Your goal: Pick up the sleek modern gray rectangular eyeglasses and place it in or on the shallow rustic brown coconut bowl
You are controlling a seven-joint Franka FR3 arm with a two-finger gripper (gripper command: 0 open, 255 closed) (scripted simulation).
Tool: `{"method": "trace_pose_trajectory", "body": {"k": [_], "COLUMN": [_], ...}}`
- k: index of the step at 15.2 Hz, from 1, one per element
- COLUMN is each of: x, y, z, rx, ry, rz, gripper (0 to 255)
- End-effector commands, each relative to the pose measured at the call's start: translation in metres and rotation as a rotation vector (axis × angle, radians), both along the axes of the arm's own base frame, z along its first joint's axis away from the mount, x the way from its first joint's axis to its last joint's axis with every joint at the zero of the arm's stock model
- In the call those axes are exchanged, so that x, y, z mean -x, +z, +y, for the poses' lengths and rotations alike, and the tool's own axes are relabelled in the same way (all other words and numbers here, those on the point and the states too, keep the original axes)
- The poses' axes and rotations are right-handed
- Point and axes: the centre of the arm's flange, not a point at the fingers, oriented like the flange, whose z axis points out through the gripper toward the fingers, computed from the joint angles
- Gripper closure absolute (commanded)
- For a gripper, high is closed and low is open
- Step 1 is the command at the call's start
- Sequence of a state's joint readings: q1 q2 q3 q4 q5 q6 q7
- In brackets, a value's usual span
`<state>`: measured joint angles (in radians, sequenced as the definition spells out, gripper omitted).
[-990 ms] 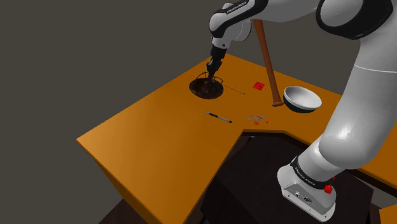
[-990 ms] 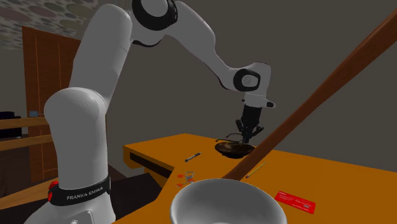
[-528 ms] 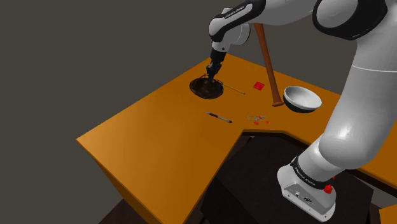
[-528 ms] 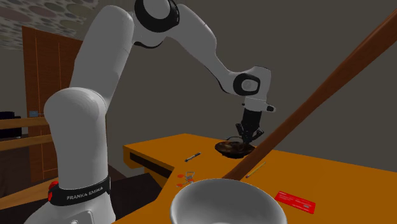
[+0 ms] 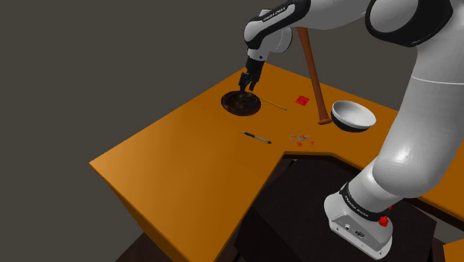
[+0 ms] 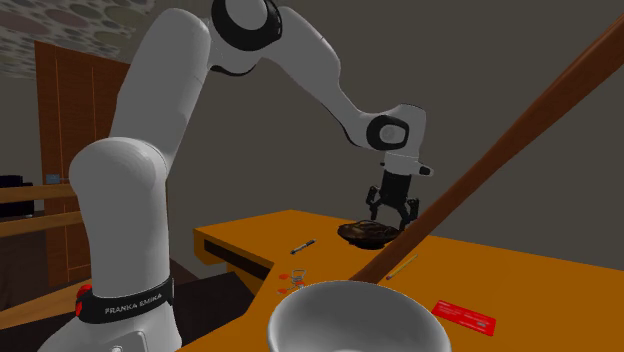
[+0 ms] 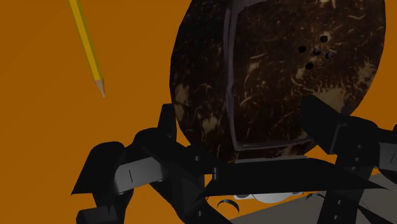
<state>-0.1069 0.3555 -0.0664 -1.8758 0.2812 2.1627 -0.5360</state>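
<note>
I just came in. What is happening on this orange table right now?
A white robot arm works at the orange table. Its black gripper hangs open just above the brown coconut bowl. In the wrist view the thin gray eyeglasses lie in the bowl, and the spread fingers do not clasp them. So the glasses look placed, and nothing is held.

Speckled brown bowl [image 7: 197, 83] — orange table [image 7: 38, 76].
</note>
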Motion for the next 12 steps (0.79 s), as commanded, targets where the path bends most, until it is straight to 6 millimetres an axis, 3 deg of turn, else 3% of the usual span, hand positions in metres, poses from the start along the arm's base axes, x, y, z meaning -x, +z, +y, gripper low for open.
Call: {"method": "trace_pose_trajectory", "body": {"k": [1, 4, 12], "x": [0.000, -0.001, -0.001], "y": [0.013, 0.049, 0.049], "z": [-0.003, -0.011, -0.011], "rx": [0.000, 0.000, 0.000], "ry": [0.000, 0.000, 0.000], "rz": [0.000, 0.000, 0.000], "gripper": [0, 0, 0]}}
